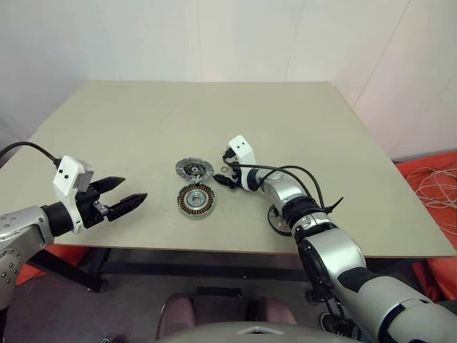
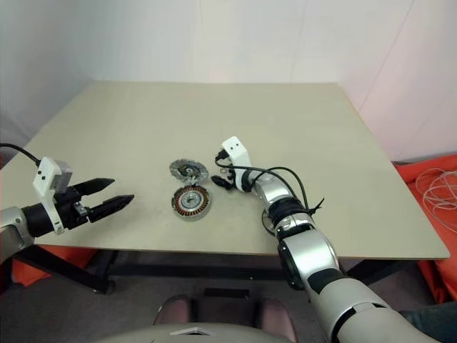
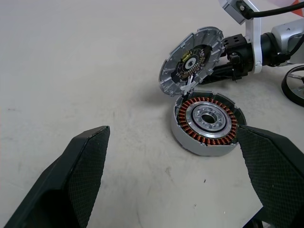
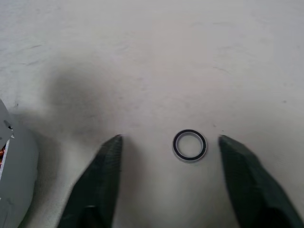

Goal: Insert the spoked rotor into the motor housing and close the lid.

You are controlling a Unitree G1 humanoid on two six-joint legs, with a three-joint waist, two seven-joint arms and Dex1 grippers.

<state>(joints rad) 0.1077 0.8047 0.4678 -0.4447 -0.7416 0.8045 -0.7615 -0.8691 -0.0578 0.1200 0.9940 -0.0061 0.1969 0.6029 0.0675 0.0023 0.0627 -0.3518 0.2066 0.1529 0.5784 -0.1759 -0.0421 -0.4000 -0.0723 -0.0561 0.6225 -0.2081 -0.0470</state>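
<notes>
Currently right gripper (image 4: 168, 142) sat spread around a tiny thin dark ring (image 4: 189, 145) on the beige table (image 1: 143, 128). Left gripper (image 1: 120, 194) hung wide open. Copper-wound silver motor housing (image 1: 196, 201) lay just before the grey finned lid (image 1: 194, 168).

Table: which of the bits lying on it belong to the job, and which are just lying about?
Job:
motor housing
lid
spoked rotor
tiny ring

Lying about:
orange covering on the floor beyond the table
</notes>
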